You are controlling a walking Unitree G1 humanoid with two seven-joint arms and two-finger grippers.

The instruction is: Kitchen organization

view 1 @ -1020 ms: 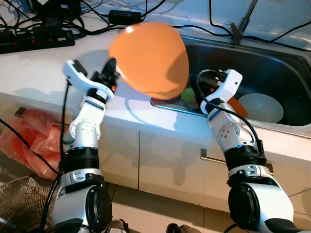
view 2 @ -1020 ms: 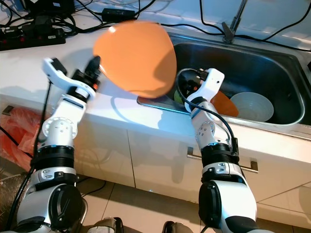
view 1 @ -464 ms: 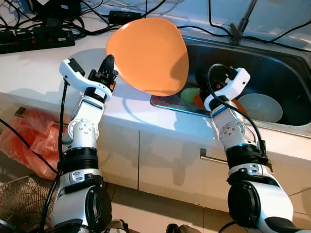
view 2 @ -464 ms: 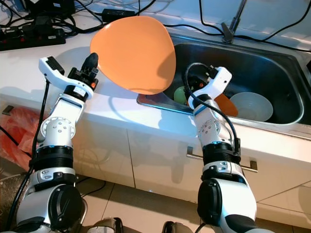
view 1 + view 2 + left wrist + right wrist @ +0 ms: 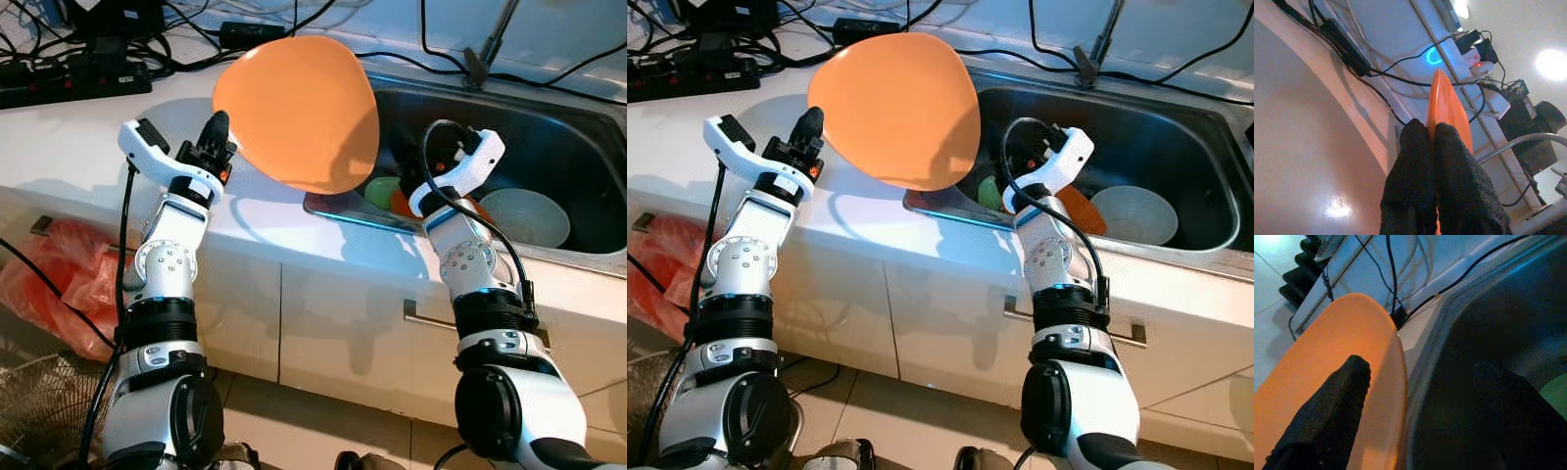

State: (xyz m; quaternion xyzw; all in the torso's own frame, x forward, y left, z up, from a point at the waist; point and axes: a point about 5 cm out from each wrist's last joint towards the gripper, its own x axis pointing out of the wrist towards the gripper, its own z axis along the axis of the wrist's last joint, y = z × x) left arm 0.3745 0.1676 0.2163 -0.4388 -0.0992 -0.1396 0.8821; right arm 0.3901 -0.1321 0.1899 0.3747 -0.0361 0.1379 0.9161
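The left gripper (image 5: 217, 132) is holding a big orange plate (image 5: 299, 113) up in the air, above the white bench (image 5: 69, 147) next to the sink's left edge. Its fingers (image 5: 1420, 161) are clenching the plate's rim. The plate is tilting, with its far side leaning over the sink (image 5: 549, 147).

The right gripper (image 5: 1415, 396) is reaching in over the near left corner of the sink, close beside the plate. Its fingers are spread wide and gripping nothing.

My guess is the robot is holding the plate still for the right gripper to take. To do this well, the left gripper should be squeezing hard, because it is pinching just one edge and the plate is wide and could swing or slip. It should be staying still and keeping away from the black cables (image 5: 196, 24) at the back of the bench.

The head views are showing a white bowl (image 5: 524, 215), something green (image 5: 384, 191) and something orange (image 5: 1080, 208) lying in the sink. The left wrist view is showing the plate edge-on, squeezed tight between the fingers. The right wrist view is showing one spread finger in front of the plate.
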